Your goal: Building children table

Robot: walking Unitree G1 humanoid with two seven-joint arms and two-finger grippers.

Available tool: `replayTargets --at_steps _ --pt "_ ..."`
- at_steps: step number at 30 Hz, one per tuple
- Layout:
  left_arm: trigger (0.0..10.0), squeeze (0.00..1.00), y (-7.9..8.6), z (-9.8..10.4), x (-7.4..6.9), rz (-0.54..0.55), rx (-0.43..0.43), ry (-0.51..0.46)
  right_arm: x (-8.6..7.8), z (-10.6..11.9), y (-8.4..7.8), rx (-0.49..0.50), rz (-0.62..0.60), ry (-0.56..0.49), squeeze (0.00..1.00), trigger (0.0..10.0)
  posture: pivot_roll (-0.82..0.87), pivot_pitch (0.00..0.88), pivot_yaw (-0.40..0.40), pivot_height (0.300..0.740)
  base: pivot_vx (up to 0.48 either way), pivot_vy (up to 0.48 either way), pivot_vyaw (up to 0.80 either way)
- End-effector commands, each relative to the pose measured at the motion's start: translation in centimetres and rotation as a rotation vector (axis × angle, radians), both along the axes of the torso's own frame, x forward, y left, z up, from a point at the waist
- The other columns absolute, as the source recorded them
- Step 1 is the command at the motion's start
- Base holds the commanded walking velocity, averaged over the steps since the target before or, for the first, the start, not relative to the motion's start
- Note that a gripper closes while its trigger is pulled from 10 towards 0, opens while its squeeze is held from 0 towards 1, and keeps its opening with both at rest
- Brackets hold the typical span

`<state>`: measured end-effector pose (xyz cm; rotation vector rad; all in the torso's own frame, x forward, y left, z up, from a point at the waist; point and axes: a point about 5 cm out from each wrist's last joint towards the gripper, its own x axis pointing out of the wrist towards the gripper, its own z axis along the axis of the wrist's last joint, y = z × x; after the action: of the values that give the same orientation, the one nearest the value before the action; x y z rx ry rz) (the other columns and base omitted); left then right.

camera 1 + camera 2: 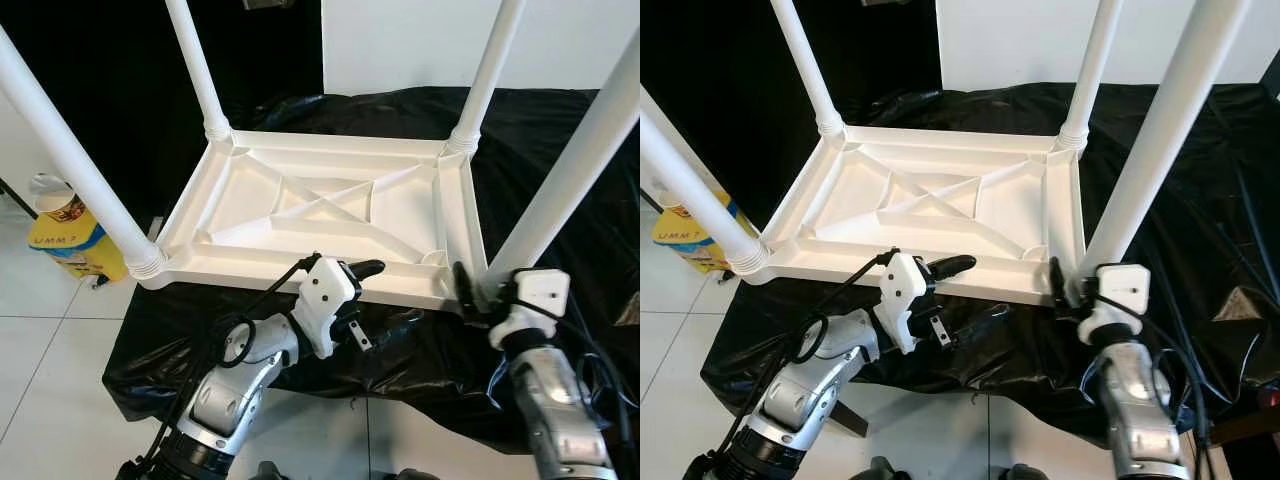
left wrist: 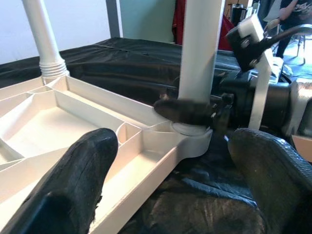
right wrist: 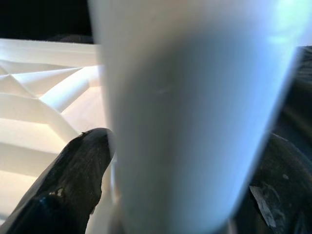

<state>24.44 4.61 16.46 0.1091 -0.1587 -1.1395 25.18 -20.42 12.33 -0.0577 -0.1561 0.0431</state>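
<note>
White plastic table top (image 1: 320, 215) lay upside down on a black sheet (image 1: 560, 160), ribbed underside facing up with diagonal braces crossing in the middle. Four white round legs stood upright in the corner sockets: far left leg (image 1: 196, 66), far right leg (image 1: 488, 75), near left leg (image 1: 70, 160), near right leg (image 1: 570, 175). Each leg had a ribbed collar at its base. The table's near edge sat well back from the sheet's front.

White plastic kids' table (image 1: 330, 210) sits upside down on black plastic sheet (image 1: 560, 140), w/ yellow container (image 1: 70, 240) on floor to its left.
</note>
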Motion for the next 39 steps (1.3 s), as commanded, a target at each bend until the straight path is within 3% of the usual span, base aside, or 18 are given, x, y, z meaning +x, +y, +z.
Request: replayTargets --at_steps 1,7,19,20,21,23,24,31,32,33,37,38,39 --pt "10.0 0.0 0.3 -0.2 0.2 0.033 0.005 0.003 0.1 -0.1 0.3 -0.009 0.083 0.008 0.0 10.0 0.02 0.056 0.033 0.74 0.0 0.0 0.0" --pt "10.0 0.0 0.3 -0.1 0.3 0.022 0.014 -0.003 1.1 0.2 -0.6 -0.108 0.23 0.037 0.0 10.0 0.02 0.053 0.039 0.74 0.0 0.0 0.0" --pt "10.0 0.0 0.7 0.0 0.5 0.025 0.019 -0.011 2.3 0.6 -1.1 -0.151 0.285 0.04 0.0 10.0 0.02 0.051 0.044 0.74 0.0 0.0 0.0" --pt "10.0 0.0 0.6 0.0 0.5 0.025 0.018 -0.011 2.6 0.7 -1.2 -0.156 0.296 0.038 0.0 3.4 0.02 0.054 0.046 0.74 0.0 0.0 0.0" --pt "10.0 0.0 0.5 0.0 0.5 0.024 0.017 -0.01 2.7 0.8 -1.2 -0.158 0.308 0.037 0.0 1.8 0.02 0.054 0.046 0.74 0.0 0.0 0.0" --pt "10.0 0.0 0.5 0.0 0.5 0.024 0.017 -0.01 2.7 0.8 -1.2 -0.158 0.308 0.037 0.0 1.8 0.02 0.054 0.046 0.74 0.0 0.0 0.0" --pt "10.0 0.0 0.5 0.1 0.5 0.025 0.016 -0.01 2.7 0.6 -1.3 -0.16 0.313 0.045 0.0 0.0 0.03 0.057 0.046 0.74 0.0 0.0 0.0" --pt "10.0 0.0 0.8 0.0 0.5 0.038 0.015 -0.006 2.1 -1.2 -1.7 -0.1 0.248 0.108 0.0 0.0 0.03 0.068 0.053 0.74 0.0 0.0 0.0" --pt "10.0 0.0 0.8 0.0 0.4 0.037 0.017 -0.004 2.0 -1.5 -1.7 -0.085 0.214 0.121 0.0 2.2 0.03 0.071 0.056 0.74 0.0 0.0 0.0" --pt "10.0 0.0 0.8 -0.1 0.4 0.036 0.019 -0.002 1.9 -1.7 -1.6 -0.075 0.189 0.128 0.0 10.0 0.02 0.073 0.058 0.74 0.0 0.0 0.0" --pt "10.0 0.0 0.9 -0.2 0.4 0.035 0.021 0.003 1.8 -2.1 -1.3 -0.072 0.156 0.14 0.0 10.0 0.02 0.074 0.06 0.74 0.0 0.0 0.0" --pt "10.0 0.0 0.7 -0.4 0.4 0.035 0.025 0.009 1.9 -2.5 -0.9 -0.076 0.064 0.148 0.0 10.0 0.02 0.078 0.066 0.74 0.0 0.0 0.0" --pt "10.0 0.0 0.7 -0.4 0.4 0.035 0.025 0.009 1.9 -2.5 -0.9 -0.076 0.064 0.148 0.0 10.0 0.02 0.078 0.066 0.74 0.0 0.0 0.0"
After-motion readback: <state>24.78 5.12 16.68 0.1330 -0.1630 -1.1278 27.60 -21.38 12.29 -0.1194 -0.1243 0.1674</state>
